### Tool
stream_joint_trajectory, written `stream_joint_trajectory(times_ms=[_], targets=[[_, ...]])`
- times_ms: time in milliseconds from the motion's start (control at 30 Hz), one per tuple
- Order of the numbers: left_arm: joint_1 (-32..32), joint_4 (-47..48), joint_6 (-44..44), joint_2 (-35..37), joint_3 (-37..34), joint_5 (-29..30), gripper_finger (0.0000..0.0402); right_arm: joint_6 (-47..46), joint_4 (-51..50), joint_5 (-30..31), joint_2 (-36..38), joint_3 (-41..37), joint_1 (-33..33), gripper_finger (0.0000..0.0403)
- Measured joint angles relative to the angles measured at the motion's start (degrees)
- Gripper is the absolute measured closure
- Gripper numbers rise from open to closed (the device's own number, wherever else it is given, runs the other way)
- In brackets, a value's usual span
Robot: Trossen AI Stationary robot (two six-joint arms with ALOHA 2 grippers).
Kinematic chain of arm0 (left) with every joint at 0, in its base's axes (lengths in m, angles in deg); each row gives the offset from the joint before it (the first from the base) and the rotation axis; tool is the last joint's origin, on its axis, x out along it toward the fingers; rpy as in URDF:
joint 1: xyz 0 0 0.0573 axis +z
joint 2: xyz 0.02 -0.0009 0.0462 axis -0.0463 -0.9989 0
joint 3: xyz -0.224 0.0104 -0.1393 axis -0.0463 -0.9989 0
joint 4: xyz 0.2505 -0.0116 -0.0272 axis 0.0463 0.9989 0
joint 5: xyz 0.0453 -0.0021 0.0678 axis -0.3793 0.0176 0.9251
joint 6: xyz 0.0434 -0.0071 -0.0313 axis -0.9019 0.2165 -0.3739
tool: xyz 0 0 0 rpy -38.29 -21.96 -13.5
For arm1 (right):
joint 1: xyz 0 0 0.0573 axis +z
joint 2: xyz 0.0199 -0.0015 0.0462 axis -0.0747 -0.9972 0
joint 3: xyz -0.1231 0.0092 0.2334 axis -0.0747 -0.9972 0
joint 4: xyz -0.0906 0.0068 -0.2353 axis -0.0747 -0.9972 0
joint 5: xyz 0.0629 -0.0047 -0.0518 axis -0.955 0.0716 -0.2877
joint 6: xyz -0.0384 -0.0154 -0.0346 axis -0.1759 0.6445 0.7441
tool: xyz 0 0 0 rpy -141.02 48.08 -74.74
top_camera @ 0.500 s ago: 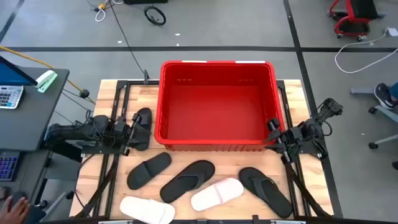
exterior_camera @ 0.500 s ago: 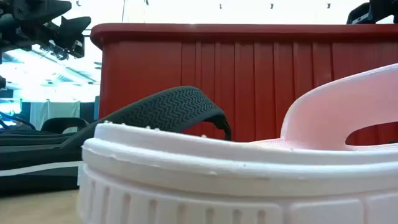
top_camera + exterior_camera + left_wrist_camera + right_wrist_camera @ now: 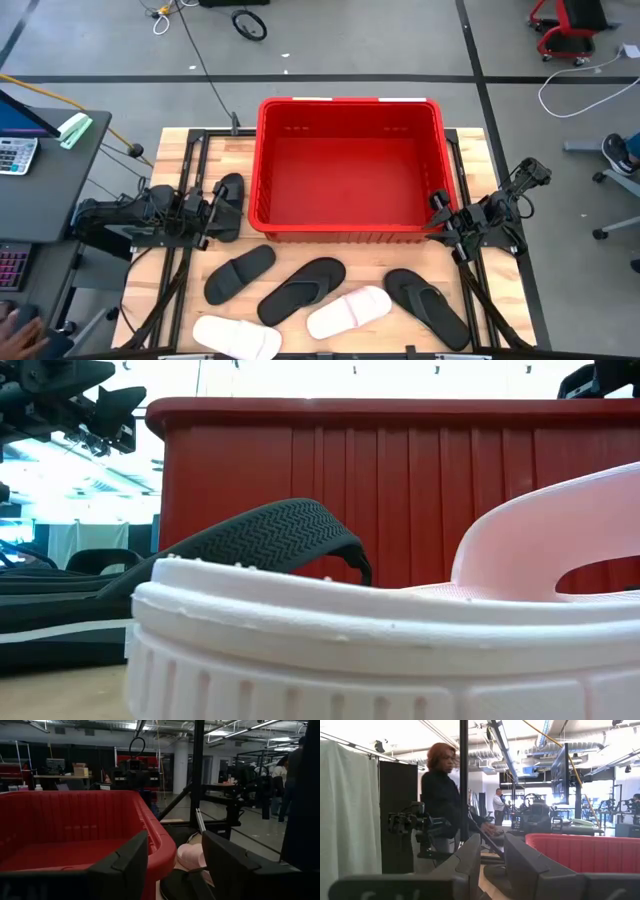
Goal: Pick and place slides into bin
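Note:
The red bin [image 3: 350, 165] stands at the table's far middle, with nothing inside. Several slides lie flat on their soles near the front edge: three black ones [image 3: 240, 272] [image 3: 300, 290] [image 3: 427, 305], a pink one [image 3: 348, 310] and a white one [image 3: 237, 337]. Another black slide [image 3: 229, 205] lies beside the bin's left wall. My left gripper [image 3: 215, 207] hovers open over that slide, level with the bin's rim [image 3: 150, 835]. My right gripper [image 3: 441, 212] is open at the bin's near right corner, with nothing between its fingers [image 3: 520, 865].
Dark arm mounts and rails run along both table sides. A desk with a keyboard [image 3: 15, 155] stands left of the table, and a person's hand [image 3: 20, 325] shows at its near end. A person [image 3: 440, 795] stands beyond the table's left side. Bare wood lies between the slides and the bin.

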Motion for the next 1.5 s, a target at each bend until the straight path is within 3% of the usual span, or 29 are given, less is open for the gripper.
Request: stream_joint_trajectory(times_ms=[900,1200,1300,1433,1500], targets=[[0.0,0.0,0.0,0.0,0.0,0.0,0.0206,0.0,0.0,0.0,0.0,0.0,0.0,0.0311],[0.1,-0.1,-6.0,0.0,0.0,0.6,0.0205,0.0,0.0,0.0,0.0,0.0,0.0,0.0311],[0.1,-0.6,-1.4,0.0,0.0,0.6,0.0207,0.0,0.0,0.0,0.0,0.0,0.0,0.0311],[0.0,-9.0,16.6,0.0,0.6,-0.5,0.0208,0.0,0.0,0.0,0.0,0.0,0.0,0.0311],[0.0,-12.4,19.0,0.0,1.6,-0.6,0.0206,0.0,0.0,0.0,0.0,0.0,0.0,0.0311]])
